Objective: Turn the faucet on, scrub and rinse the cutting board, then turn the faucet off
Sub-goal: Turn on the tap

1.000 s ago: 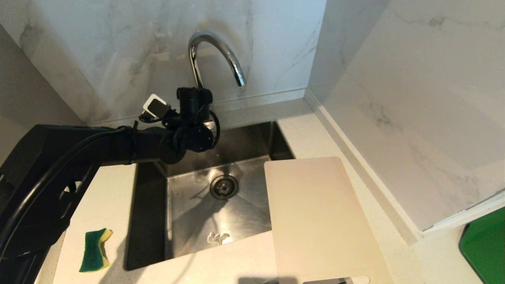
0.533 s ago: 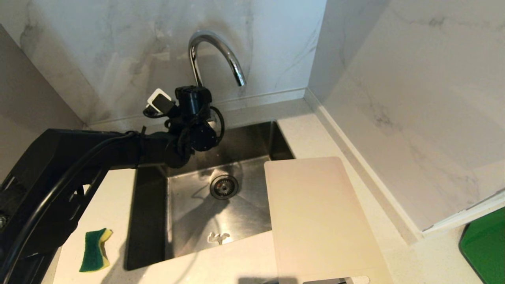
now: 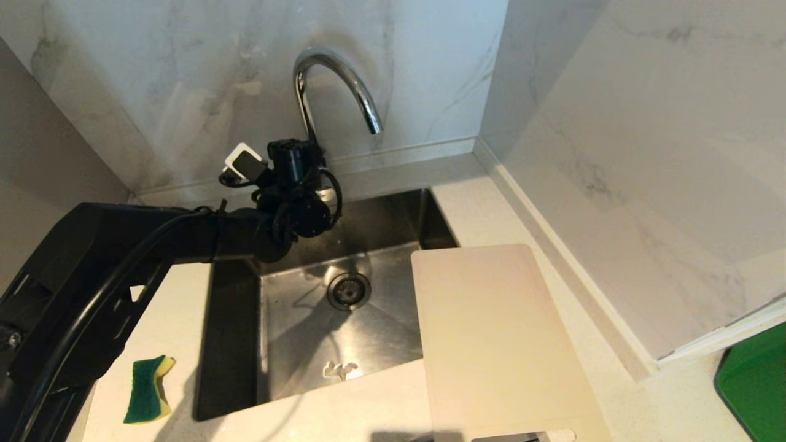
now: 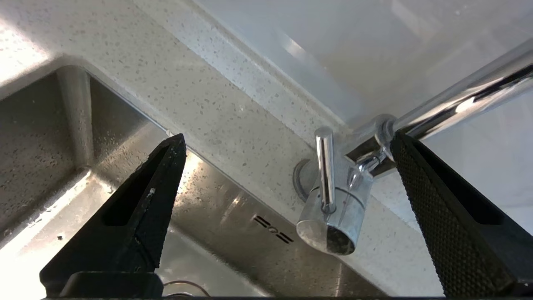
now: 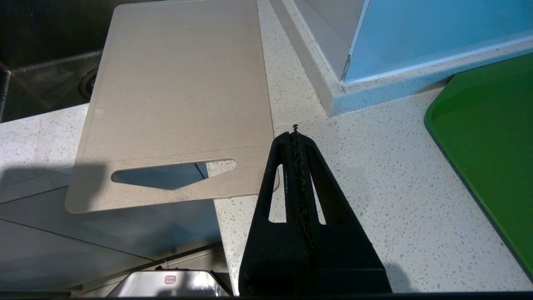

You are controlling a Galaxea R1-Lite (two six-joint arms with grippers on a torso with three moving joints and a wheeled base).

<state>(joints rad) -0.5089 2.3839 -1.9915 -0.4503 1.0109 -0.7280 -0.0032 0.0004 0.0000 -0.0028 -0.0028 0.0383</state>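
Observation:
The chrome faucet (image 3: 334,67) arches over the back of the sink, and no water shows at its spout. My left gripper (image 3: 293,161) hovers at the faucet's base. In the left wrist view the left gripper (image 4: 287,137) is open wide, with the thin lever (image 4: 325,166) and the tap body (image 4: 333,212) between its fingers, untouched. One finger's pad (image 4: 433,208) sits close beside the spout pipe. The cream cutting board (image 3: 491,331) lies flat, part on the counter and part over the sink's right edge. Beside its handle end (image 5: 179,96), my right gripper (image 5: 295,133) is shut and empty.
A green and yellow sponge (image 3: 147,390) lies on the counter left of the steel sink (image 3: 295,331), whose drain (image 3: 348,290) is uncovered. A green tray (image 3: 755,380) sits at the far right. Marble walls close in behind and to the right.
My left wrist has rolled and edged slightly back toward the faucet's base. The board, sponge and right arm have not moved.

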